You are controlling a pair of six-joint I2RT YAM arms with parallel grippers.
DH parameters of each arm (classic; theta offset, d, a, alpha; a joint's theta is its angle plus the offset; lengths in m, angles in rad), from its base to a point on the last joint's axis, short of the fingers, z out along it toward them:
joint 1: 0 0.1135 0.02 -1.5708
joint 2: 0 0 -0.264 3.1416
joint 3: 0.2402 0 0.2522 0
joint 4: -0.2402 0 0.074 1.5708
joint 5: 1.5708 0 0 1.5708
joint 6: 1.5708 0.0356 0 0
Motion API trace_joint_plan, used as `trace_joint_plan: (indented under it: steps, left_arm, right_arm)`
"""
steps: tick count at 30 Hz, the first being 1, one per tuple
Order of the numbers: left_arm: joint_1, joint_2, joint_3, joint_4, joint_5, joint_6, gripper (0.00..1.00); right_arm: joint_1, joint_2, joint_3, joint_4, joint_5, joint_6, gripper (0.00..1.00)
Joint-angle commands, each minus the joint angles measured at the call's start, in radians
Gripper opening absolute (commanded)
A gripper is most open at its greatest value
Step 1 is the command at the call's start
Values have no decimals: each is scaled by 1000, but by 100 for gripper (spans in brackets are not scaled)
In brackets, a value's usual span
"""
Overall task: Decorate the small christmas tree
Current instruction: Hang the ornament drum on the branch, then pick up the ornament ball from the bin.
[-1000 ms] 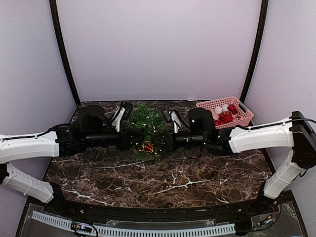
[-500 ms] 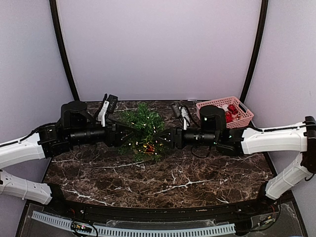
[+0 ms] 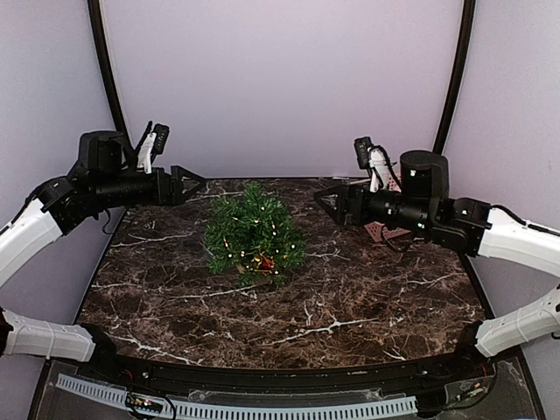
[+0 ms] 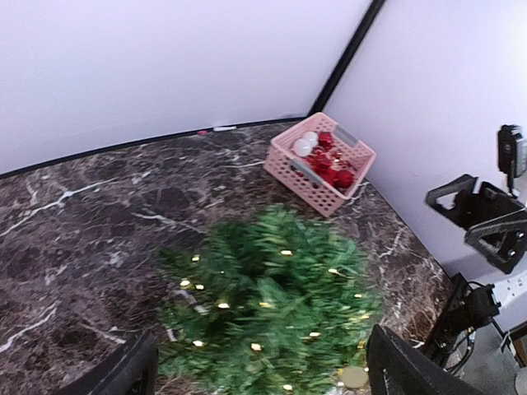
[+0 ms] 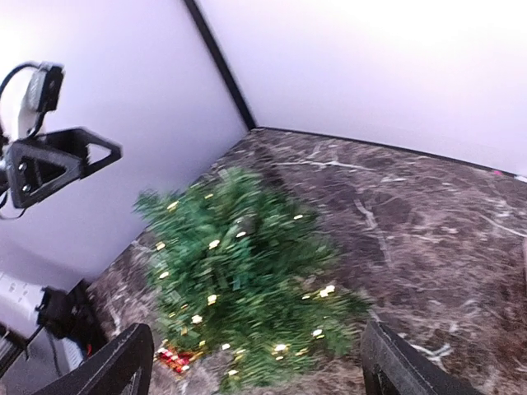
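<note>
On my dark marbled surface [image 3: 350, 297] the small christmas tree [image 3: 254, 234] sits a little left of the middle and toward the far edge, its tiny lights lit. I have my left tool [image 3: 194, 182] and right tool [image 3: 325, 201] both raised off the surface, jaws spread wide with nothing held or touched, each pointing inward at the other, so the tree lies below and between the two, apart from both. The pink basket [image 4: 321, 160] of red and white ornaments sits at the far right corner, and a red ornament [image 3: 262, 261] shows low on the tree's near side.
</note>
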Motion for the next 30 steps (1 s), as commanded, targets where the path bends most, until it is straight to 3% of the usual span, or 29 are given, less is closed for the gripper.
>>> trace_joint_plan:
  steps: [1,7,14,20,30]
  left_arm:
    - [189,40,3,-88,109,54,91]
    - [432,83,-31,-13,177,93,90]
    - [494,36,-114,95,-49,221,90]
    - [496,23,-205,163,-98,259,90]
    - [495,61,-209,154,-81,268,89]
  right_arm:
    - [-121,22,91,-227,191,-48,90]
    - [-385,114,129,-231,152,-49,89]
    - [-636,390,275,-246,161,-96,83]
    - [-700,655,490,-271,227,-203,80]
    - [-741,1066,861,-370,225,-304,72]
